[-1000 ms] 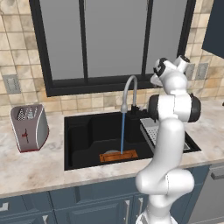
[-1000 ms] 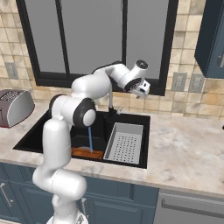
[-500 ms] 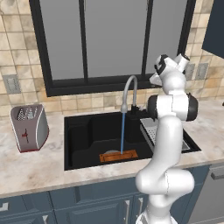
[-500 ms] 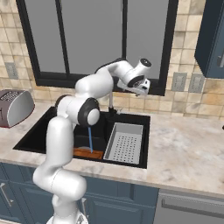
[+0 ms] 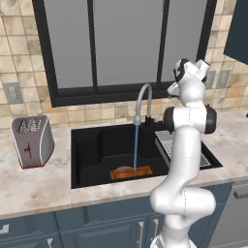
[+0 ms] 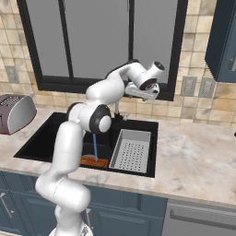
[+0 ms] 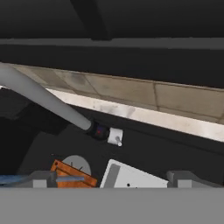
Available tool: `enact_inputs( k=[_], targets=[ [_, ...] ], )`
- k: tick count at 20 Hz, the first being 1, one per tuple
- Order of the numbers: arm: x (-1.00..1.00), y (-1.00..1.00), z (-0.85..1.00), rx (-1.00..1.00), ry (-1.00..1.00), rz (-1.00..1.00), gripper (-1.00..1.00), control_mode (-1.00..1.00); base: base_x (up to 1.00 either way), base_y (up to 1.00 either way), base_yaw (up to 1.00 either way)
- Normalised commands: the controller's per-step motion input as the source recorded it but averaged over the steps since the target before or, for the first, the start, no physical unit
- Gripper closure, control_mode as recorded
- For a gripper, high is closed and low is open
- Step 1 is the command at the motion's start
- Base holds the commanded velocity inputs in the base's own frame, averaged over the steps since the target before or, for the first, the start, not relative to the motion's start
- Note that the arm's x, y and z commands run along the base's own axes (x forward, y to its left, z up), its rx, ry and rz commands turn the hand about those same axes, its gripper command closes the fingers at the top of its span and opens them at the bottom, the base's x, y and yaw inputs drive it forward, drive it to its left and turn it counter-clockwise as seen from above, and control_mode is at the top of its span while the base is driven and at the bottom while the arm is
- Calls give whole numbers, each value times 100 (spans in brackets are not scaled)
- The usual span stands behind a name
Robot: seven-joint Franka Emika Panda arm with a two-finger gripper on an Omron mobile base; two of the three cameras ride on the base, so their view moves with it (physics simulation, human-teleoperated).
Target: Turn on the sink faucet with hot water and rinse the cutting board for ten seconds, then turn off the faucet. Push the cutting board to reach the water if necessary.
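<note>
The grey gooseneck sink faucet (image 5: 142, 98) runs a thin blue stream of water (image 5: 136, 145) onto the orange-brown cutting board (image 5: 131, 172), which lies flat on the floor of the black sink (image 5: 92, 145). My gripper (image 6: 144, 94) is raised above the back of the sink, near the window sill, close above the faucet. In the hand view, the gripper (image 7: 113, 179) is open with nothing between its tips. That view looks down on the spout (image 7: 43, 98), its small lever (image 7: 115, 136) and the board (image 7: 72, 173).
A grey perforated rack (image 6: 131, 150) fills the sink's right compartment. A toaster (image 5: 33, 140) stands on the counter to the left. The dark window frame (image 5: 126, 94) and tiled wall rise right behind the faucet. Marble counter (image 6: 193, 156) extends to the right.
The hand has lifted slightly and turned a little by the window. The water runs onto the board throughout, and the board has not moved.
</note>
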Motion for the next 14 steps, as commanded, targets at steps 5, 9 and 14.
enact_inputs(
  k=[5, 9, 14],
  targets=[
    [4, 0, -22, 0, 0, 10, -100, -100, 0, 0, 0],
    [6, 0, -32, 0, 0, 5, -100, -100, 0, 0, 0],
    [6, 0, -32, 0, 0, 0, -100, -100, 0, 0, 0]
  ],
)
